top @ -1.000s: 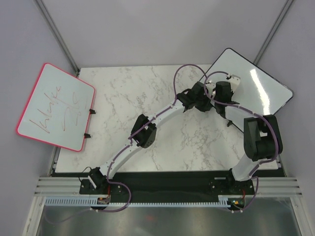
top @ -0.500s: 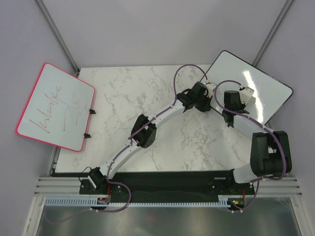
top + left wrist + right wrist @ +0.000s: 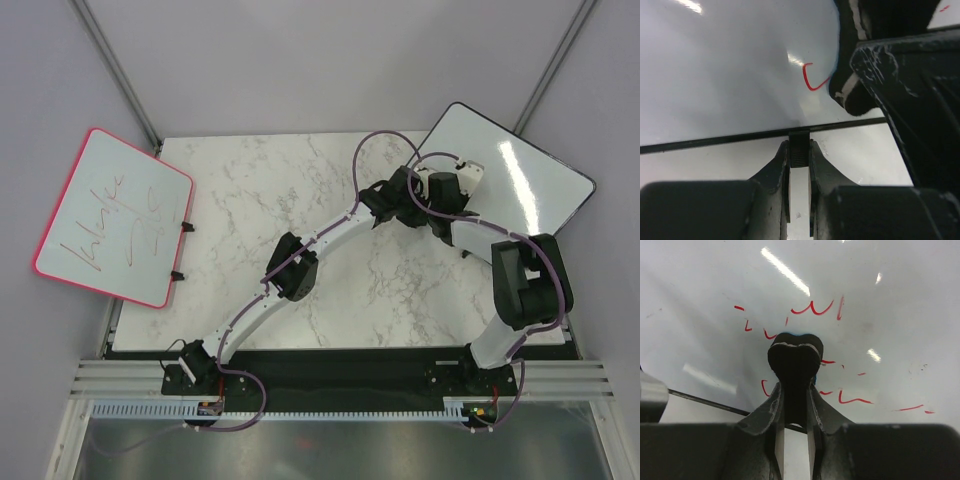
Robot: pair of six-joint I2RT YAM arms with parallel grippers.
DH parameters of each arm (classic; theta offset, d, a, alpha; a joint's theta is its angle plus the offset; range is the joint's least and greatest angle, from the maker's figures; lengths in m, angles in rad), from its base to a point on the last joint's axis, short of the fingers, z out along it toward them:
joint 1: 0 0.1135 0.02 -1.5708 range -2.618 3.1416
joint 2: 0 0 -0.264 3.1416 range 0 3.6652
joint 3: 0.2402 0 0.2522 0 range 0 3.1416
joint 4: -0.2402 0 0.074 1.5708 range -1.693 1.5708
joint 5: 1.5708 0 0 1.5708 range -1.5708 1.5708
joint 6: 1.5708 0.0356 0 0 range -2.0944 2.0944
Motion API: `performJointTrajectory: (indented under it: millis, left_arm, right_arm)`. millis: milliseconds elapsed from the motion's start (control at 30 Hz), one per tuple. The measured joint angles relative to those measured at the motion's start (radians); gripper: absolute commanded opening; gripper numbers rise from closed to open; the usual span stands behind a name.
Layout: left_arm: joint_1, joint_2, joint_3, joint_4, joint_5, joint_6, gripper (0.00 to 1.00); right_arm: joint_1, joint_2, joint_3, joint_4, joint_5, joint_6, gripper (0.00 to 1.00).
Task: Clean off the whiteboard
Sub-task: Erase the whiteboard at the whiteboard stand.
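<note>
The whiteboard (image 3: 525, 185), black-framed, lies tilted over the table's far right corner. Its face (image 3: 880, 300) bears scattered orange-red strokes (image 3: 812, 309), and one red hook (image 3: 810, 82) shows near the frame. My left gripper (image 3: 799, 150) is shut on a small black tab (image 3: 799, 142) that sticks out of the board's frame; from above it sits at the board's left edge (image 3: 408, 205). My right gripper (image 3: 795, 385) is shut on a black eraser (image 3: 795, 357) with a blue underside, pressed on the board among the strokes, close to my left gripper (image 3: 438, 185).
A pink-framed whiteboard (image 3: 115, 215) with red scribbles overhangs the marble table (image 3: 260, 200) at the far left. My right arm's elbow (image 3: 530, 280) stands over the table's right edge. Slanted frame poles (image 3: 115, 70) rise at the back corners.
My right gripper swept the eraser right across the whiteboard and has come back left, near the left gripper. The left gripper has kept its hold and place.
</note>
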Motion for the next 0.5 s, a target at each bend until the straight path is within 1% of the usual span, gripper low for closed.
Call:
performJointTrajectory:
  millis: [100, 233, 333, 500]
  left_arm:
    - [0.0, 0.0, 0.0, 0.001, 0.0, 0.0, 0.02]
    - [0.0, 0.0, 0.001, 0.001, 0.001, 0.0, 0.02]
    - [0.0, 0.0, 0.001, 0.0, 0.002, 0.0, 0.02]
    - [0.0, 0.001, 0.001, 0.0, 0.002, 0.0, 0.02]
  right_arm:
    - [-0.014, 0.023, 0.011, 0.014, 0.0, 0.013, 0.0]
    - [-0.028, 0.008, 0.002, 0.009, -0.002, 0.047, 0.0]
    - [-0.047, -0.044, -0.035, -0.016, 0.029, 0.056, 0.0]
    - [-0.106, -0.187, -0.128, -0.121, 0.138, 0.058, 0.0]
